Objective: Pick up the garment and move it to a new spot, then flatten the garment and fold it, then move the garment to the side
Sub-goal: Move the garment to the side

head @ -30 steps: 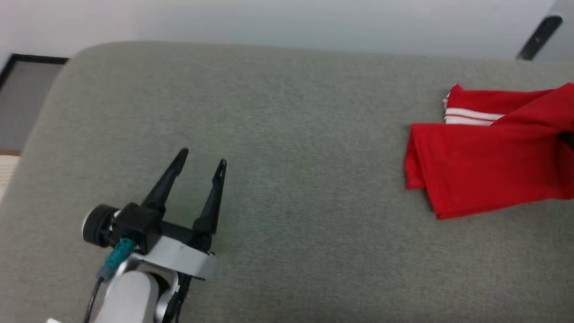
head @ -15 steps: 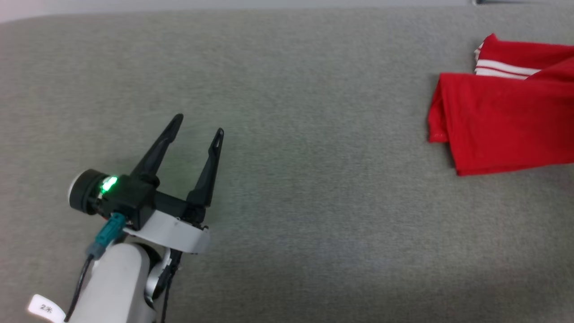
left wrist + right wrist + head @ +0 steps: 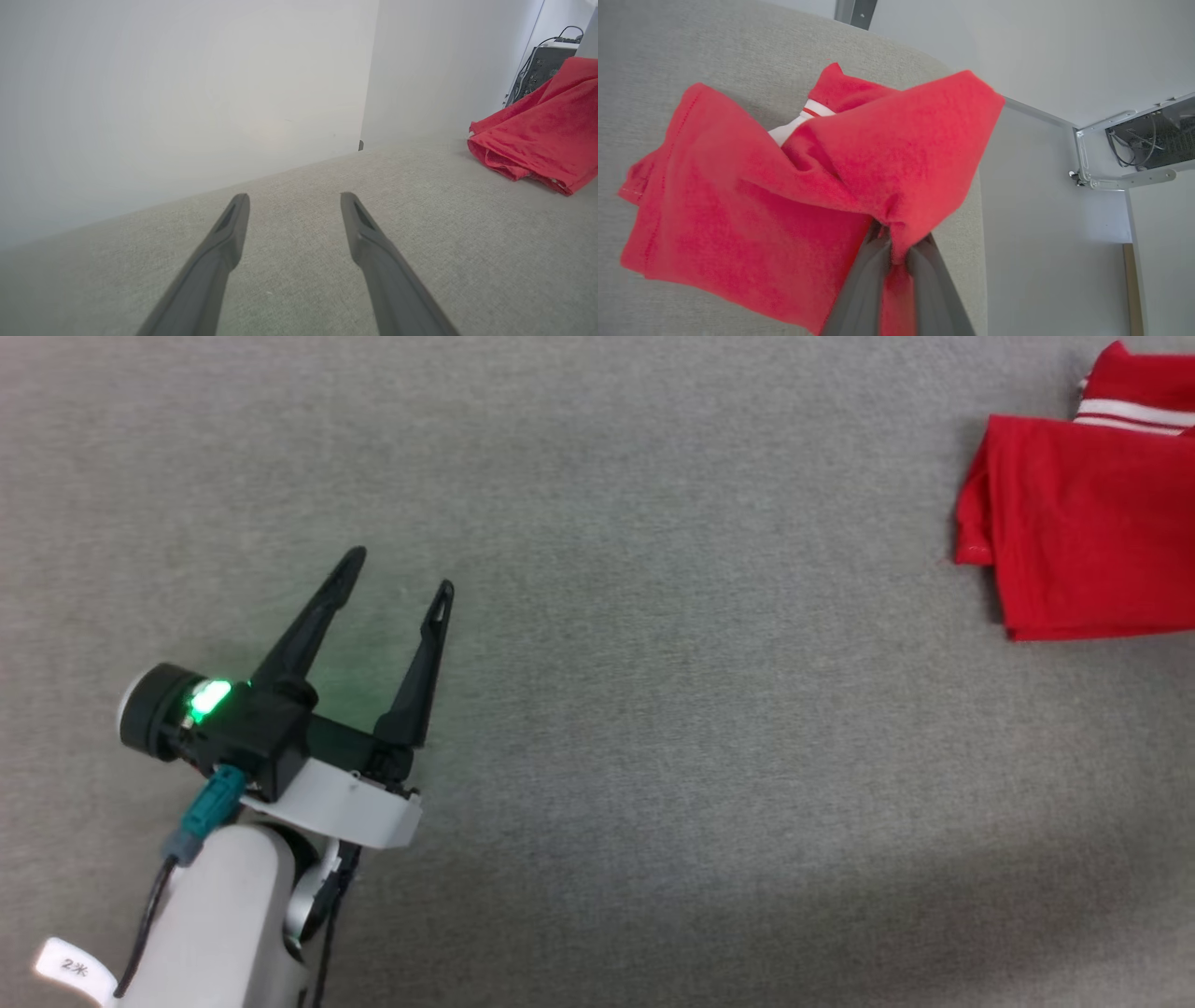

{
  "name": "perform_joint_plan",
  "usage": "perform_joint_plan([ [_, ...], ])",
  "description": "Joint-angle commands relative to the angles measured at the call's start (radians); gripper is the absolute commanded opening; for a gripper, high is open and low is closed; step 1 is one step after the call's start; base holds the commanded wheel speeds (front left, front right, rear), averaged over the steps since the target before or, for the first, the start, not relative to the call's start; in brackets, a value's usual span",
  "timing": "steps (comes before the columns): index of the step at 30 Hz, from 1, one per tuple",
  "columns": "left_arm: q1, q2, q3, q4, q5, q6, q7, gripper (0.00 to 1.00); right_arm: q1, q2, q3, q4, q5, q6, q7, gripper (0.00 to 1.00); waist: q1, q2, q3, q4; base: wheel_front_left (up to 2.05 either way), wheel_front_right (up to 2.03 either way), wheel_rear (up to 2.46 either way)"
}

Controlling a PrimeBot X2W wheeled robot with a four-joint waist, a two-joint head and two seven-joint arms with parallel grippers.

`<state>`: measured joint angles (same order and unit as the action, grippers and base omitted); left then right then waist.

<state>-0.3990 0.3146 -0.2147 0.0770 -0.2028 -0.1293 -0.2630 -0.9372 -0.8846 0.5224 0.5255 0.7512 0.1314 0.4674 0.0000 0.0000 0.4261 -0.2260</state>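
Nearest the robot, the left pincer (image 3: 400, 570) hovers low over the bare grey fabric top of the desk (image 3: 653, 728), its fingers spread and holding nothing.

Farther off and well to the right, the garment (image 3: 1083, 523) lies partly on the desk near its right edge. The right pincer (image 3: 896, 252) is pressed together on a raised fold of the red cloth.

The shirt looks folded, so the step in hand is probably carrying it to the side. To do that well, the pinch should take in every layer. The lift should be low and slow so the fold does not fall open, with the left pincer staying clear.

The garment's long axis appears to run across the desk. Its stitched hem end points to the robot's left, and the striped white sleeve trim lies on the far side.
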Motion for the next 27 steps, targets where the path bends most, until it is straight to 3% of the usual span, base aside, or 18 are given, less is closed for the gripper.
perform_joint_plan([
  [1,-0.011,0.004,-0.002,-0.005,0.003,-0.002,-0.002,1.00,-0.017,-0.015,0.000,-0.005,0.009,-0.002,0.003,0.00,0.0000,0.0000,0.028,-0.029,0.00,0.00,0.00],
  [12,-0.031,0.009,-0.017,-0.014,0.006,-0.002,-0.001,1.00,-0.021,-0.056,0.035,-0.020,-0.013,-0.002,0.018,0.00,0.0000,0.0000,0.072,-0.047,0.00,0.00,0.00],
  [27,-0.030,0.010,-0.020,-0.006,-0.012,-0.002,-0.001,1.00,-0.110,0.035,0.159,0.133,-0.155,-0.002,0.095,0.00,0.0000,0.0000,0.094,0.026,0.00,0.00,0.00],
])
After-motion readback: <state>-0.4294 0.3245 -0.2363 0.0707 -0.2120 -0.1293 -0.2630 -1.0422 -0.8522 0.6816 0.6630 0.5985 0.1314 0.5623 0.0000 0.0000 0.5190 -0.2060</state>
